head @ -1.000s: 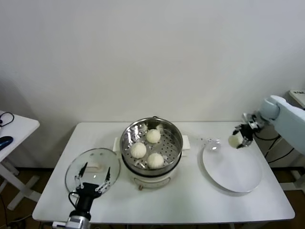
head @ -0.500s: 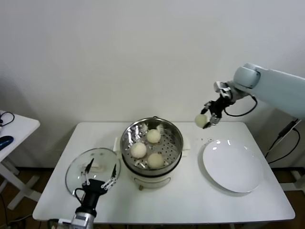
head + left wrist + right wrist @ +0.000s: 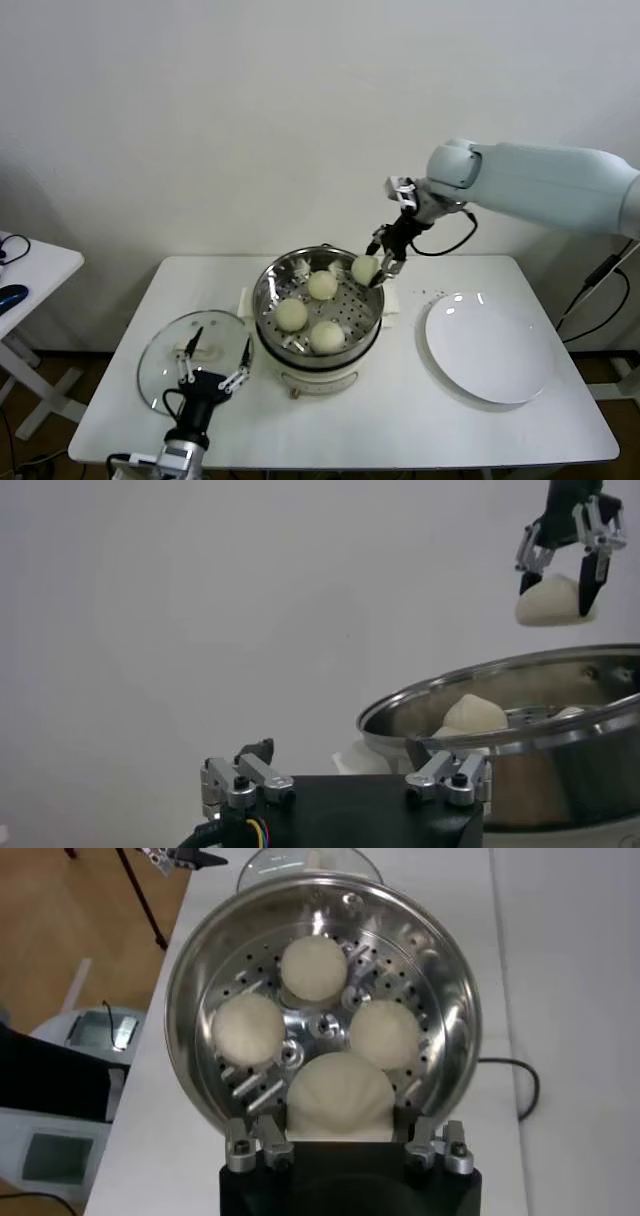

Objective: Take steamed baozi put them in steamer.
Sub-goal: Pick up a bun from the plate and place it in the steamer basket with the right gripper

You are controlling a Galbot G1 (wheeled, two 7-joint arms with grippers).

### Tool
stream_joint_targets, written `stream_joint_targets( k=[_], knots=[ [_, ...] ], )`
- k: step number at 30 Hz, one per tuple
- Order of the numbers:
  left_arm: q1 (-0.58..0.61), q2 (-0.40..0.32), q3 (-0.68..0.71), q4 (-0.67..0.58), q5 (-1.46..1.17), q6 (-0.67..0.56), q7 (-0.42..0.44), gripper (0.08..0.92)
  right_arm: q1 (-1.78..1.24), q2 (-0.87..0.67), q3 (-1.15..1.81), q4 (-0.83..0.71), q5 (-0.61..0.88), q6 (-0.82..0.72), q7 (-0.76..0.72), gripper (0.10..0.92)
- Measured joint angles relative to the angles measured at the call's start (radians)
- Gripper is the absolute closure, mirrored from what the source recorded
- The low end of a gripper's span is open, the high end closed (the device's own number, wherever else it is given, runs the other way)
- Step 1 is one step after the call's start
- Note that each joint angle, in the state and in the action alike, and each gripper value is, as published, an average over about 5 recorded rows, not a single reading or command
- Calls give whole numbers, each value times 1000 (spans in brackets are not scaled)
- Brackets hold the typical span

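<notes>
R tool (image 3: 378, 262) grips the 4th baozi (image 3: 364, 268) over the steamer (image 3: 318, 305) rim w/ 3 inside: lower into the free gap, then release; L tool (image 3: 213, 374) wide, idle by lid (image 3: 160, 350).

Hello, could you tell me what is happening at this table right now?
The right gripper holds a steamed baozi in the air above the right rim of the steamer. Three baozi sit on the perforated tray inside. The white plate to the right has none on it. The left gripper waits open near the front edge of the table, by the glass lid.
</notes>
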Motion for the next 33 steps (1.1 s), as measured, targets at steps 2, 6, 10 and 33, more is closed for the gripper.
stream_joint_targets(
  k=[2,6,10,33],
  knots=[
    [1,1,-3,1,-2,-2,0,177,-11,17,-3,-4,3,-1,4,347],
    [6,6,-9,5,-4,-6,0,177,-35,46,-5,-21,1,-3,8,347],
    [6,7,-13,8,-3,-8,0,177,-61,73,-6,-49,-14,-2,8,347],
    [-6,6,-13,5,4,-1,0,177,-161,155,-3,-173,-135,22,-15,347]
  ],
)
